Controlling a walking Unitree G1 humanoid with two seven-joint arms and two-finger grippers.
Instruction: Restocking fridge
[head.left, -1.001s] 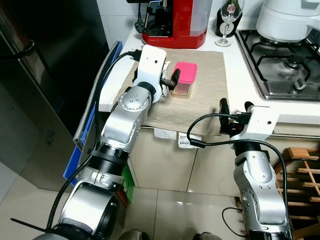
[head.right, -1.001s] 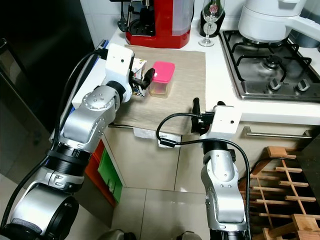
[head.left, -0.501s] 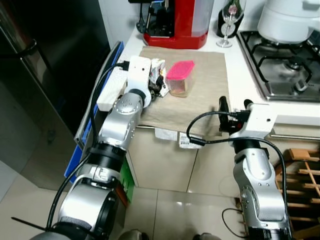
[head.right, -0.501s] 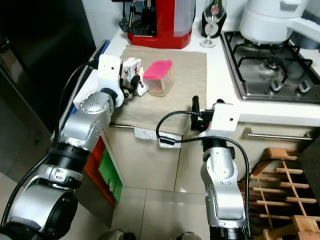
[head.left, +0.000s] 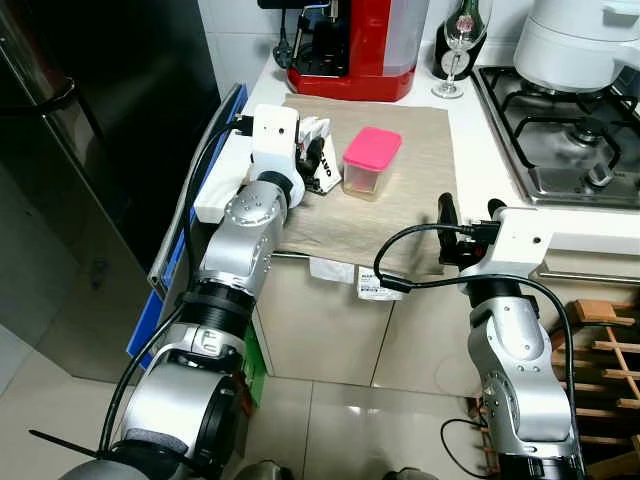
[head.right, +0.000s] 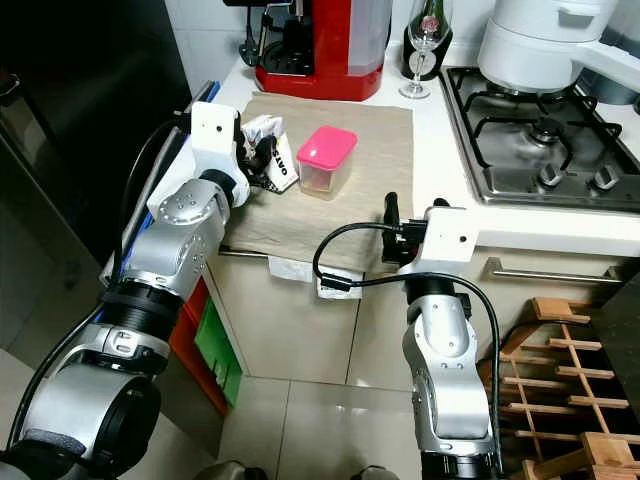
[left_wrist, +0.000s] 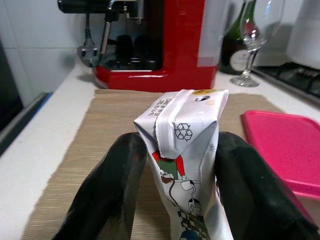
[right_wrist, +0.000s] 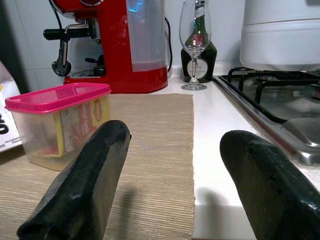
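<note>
one beige mat (head.left: 400, 205) on white counter (head.left: 480, 150)

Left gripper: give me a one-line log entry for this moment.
left gripper: shut on small carton, over beige mat | pink-lidded container: on mat beside carton | right gripper: open, at counter edge, holding nothing

One carton (left_wrist: 187, 165), one pink-lidded tub (head.left: 370, 163) — one wine glass (head.left: 461, 38)

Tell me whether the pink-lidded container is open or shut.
Shut: the pink lid lies flat over the clear container, which stands upright on the mat.
</note>
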